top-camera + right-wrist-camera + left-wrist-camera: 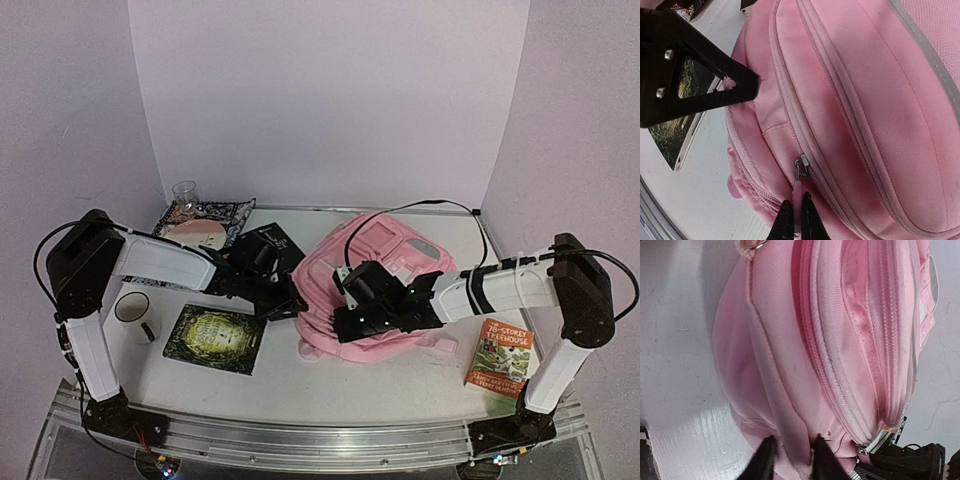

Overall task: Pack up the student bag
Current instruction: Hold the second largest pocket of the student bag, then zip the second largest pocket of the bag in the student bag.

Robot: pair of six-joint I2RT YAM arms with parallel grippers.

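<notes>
Two claws at the pink bag point(385, 290).
The left claw point(793, 450) pinches fabric at the bag's edge; the right claw point(794, 220) is clamped on its zip pull point(797, 192).

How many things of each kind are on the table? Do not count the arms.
Bag: 1
Books: 3 (green book, black book, orange book)
Mug: 1
Glass: 1
Patterned flat item, kind unclear: 1
Total: 7

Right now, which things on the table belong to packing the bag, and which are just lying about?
Job: student bag; its zip pull, pinched by the right gripper; left gripper on the bag's fabric; probably the green book, black book, orange book.
Lying about: mug, glass, patterned tray.
</notes>
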